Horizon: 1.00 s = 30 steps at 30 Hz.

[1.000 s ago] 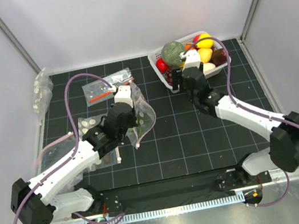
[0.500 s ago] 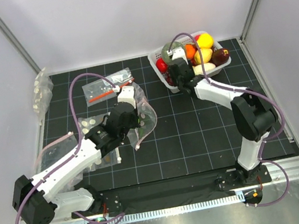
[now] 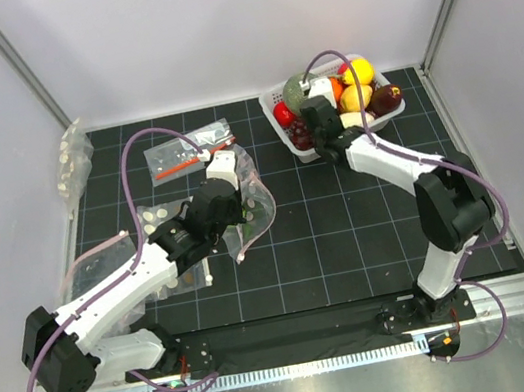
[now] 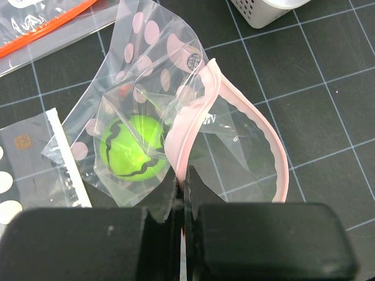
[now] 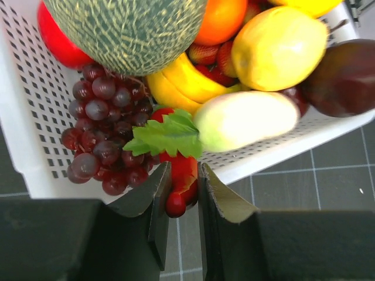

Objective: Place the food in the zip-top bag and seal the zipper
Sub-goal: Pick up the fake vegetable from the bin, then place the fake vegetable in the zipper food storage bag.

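My left gripper (image 4: 181, 175) is shut on the pink zipper (image 4: 193, 117) of the dotted zip-top bag (image 4: 146, 70) and holds its mouth looped open above the mat. A green round fruit (image 4: 130, 146) lies inside the bag. In the top view the bag (image 3: 255, 202) sits left of centre at my left gripper (image 3: 232, 211). My right gripper (image 5: 181, 187) is shut on the long red chili (image 5: 183, 175) at the near rim of the white basket (image 5: 35, 146). The yellow lemon (image 5: 278, 47) and the whitish piece (image 5: 246, 120) lie in the basket. My right gripper also shows in the top view (image 3: 319, 143).
The basket (image 3: 307, 152) at the back right also holds a melon (image 5: 129, 29), grapes (image 5: 99, 134), a banana and a dark fruit. A clear bag with an orange-red stick (image 3: 189, 153) lies behind the left arm. Another dotted bag (image 3: 157, 220) lies under it. More bags lean on the left wall (image 3: 71, 159).
My right arm has folded in and its gripper has moved down at the basket's near rim. The left arm and the bag have not moved.
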Tool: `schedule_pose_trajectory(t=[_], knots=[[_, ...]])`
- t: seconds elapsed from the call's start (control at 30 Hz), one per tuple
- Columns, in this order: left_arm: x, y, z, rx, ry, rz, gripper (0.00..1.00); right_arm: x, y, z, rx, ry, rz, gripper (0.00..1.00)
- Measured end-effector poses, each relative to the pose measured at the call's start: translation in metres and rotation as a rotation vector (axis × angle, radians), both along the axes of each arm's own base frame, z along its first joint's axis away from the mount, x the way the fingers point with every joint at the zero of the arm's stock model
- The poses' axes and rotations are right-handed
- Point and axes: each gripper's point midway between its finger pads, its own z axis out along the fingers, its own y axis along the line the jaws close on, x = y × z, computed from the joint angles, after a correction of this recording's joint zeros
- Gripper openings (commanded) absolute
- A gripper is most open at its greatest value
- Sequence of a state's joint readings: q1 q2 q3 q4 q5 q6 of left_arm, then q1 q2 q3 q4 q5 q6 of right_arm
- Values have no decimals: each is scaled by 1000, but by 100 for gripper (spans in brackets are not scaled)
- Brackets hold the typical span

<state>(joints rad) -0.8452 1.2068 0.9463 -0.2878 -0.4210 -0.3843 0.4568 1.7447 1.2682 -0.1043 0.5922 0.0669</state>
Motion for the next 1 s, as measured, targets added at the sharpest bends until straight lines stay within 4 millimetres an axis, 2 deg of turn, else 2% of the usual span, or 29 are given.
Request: schedule_pose_trajectory(t=[0.23,0.43,0.53,0.6,0.77,0.87,1.0], knots=[[0,-1,0,-2,2,-5,0,-14,-4,60,97,-101,-22,1],[-1,-2,0,-4,5,-11,0,-41,-6,102,229,-194,0,1],[-1,-2,0,-5,5,-12,0,-52,-2,107,288,-202,28,1],[-1,-2,0,-5,5,-12,0,-62,5,103,345,-191,64,1],[-2,-2,1,-10,3,-12,0,-94,40,86,532,-116,222,1],[-2,-4,2,-21,5,-20,0,-123,63,82,650,-92,336,1],[-3,-6,3,-30,7,-28,0,-166,75,84,760,-109,461,1]])
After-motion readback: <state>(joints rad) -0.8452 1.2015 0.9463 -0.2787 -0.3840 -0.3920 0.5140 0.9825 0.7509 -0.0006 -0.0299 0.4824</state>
